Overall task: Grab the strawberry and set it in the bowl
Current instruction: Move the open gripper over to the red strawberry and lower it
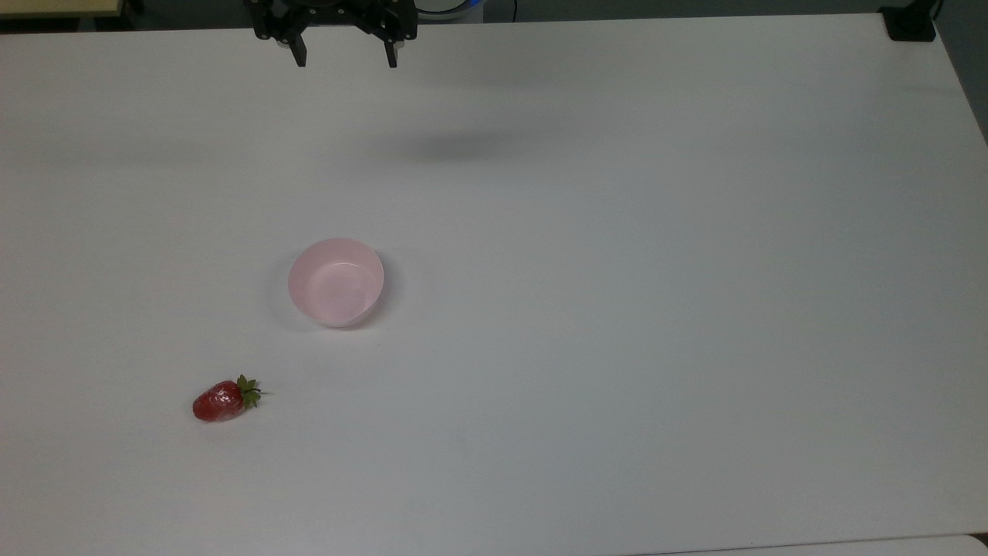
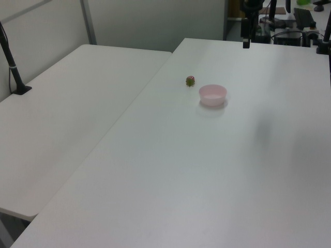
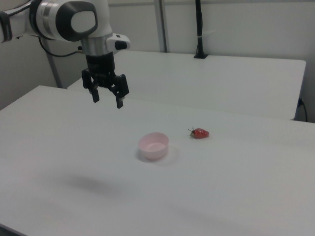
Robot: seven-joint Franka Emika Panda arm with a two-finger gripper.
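A: Item one?

B: Small glossy red strawberry with a green leafy cap, lying on its side on the plain white matte table. In the top view its cap points to the top view's right. In the right view the fruit lies to the right view's right of the bowl, cap toward the bowl.

A: Item two?

B: Small round pale pink bowl with a smooth plain inside, upright and holding nothing. It stands apart from the strawberry, not touching it. In the left view the bowl sits just to the left view's right of the fruit.

A: Item three?

B: Black two-finger gripper on a white arm, raised above the table at the far edge in the top view. Its fingers stand spread wide with nothing between them; the right view shows the same. It hangs well apart from both bowl and strawberry.

A: Surroundings?

B: A second white table butts against the first. A black post on a clamp base stands at its edge. Bare tabletop lies between gripper, bowl and fruit.

A: Labels or lettering?

B: None readable on any item.
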